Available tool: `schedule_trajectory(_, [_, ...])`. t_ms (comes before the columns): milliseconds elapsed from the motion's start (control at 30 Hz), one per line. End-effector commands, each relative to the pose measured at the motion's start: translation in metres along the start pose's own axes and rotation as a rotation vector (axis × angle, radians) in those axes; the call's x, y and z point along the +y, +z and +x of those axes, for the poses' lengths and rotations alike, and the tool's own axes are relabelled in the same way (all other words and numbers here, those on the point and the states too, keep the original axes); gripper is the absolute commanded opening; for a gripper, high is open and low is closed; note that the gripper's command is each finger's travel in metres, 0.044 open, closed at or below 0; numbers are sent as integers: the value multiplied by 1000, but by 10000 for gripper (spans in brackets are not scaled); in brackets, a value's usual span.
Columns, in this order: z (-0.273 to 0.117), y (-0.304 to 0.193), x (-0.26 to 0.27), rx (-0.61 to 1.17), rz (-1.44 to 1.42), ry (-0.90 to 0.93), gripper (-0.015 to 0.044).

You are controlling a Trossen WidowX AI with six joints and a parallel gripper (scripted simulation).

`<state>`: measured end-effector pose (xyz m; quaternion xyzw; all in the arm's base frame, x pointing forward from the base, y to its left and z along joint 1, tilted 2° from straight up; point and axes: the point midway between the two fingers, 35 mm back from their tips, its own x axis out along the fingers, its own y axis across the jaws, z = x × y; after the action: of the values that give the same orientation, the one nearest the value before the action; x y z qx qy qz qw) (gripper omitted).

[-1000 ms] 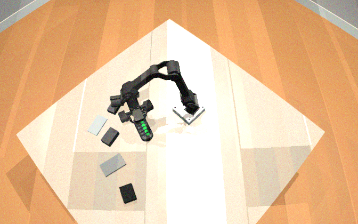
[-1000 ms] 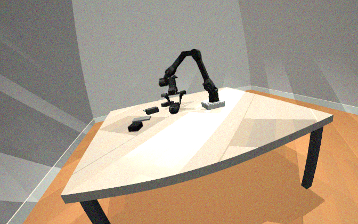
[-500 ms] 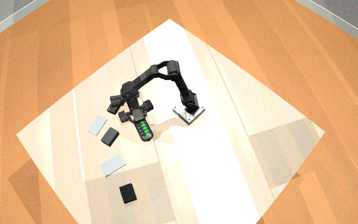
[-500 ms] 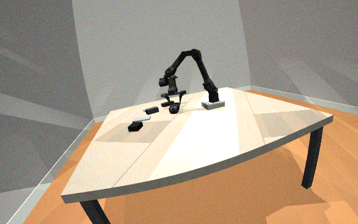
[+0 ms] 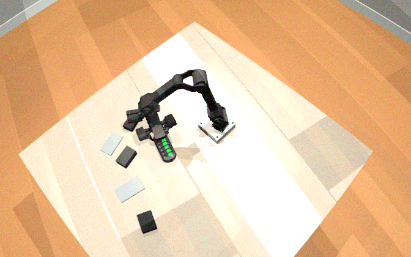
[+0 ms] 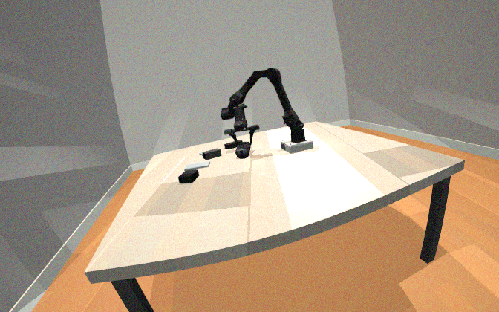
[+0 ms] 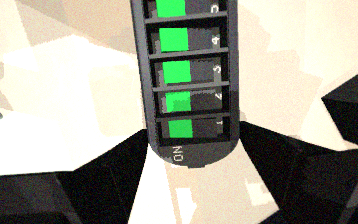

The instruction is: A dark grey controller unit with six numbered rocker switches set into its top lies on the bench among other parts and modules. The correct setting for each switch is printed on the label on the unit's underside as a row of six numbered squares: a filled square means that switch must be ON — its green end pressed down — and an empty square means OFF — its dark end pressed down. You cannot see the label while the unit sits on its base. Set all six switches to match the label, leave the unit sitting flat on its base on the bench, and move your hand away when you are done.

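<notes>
The dark grey controller unit (image 5: 169, 156) (image 6: 242, 151) (image 7: 200, 154) sits on its base on the bench, switches up. In the wrist view its rounded end with the ON mark is nearest, and several switches show green on the left and dark on the right. Which end of each is pressed down is hard to tell. The far end is cut off there. The label underneath is hidden. My gripper (image 5: 159, 136) (image 6: 243, 144) (image 7: 192, 130) points down around that near end. One fingertip stands against each long side, and it looks shut on the unit.
Dark blocks (image 5: 126, 156) (image 6: 212, 154) and a light flat plate (image 5: 111, 144) lie beside the unit. Another light plate (image 5: 129, 188) (image 6: 197, 166) and a black block (image 5: 147, 221) (image 6: 188, 176) lie farther off. The arm's base plate (image 5: 216, 136) (image 6: 301, 146) is on the other side.
</notes>
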<state>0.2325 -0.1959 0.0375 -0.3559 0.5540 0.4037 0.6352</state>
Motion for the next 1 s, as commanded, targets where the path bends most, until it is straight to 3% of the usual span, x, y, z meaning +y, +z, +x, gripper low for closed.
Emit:
schedule_trajectory(0, [-6,4,-1,5,-1,-6,336])
schedule_trajectory(967, [-24,20,-1,61,-1,-6,336])
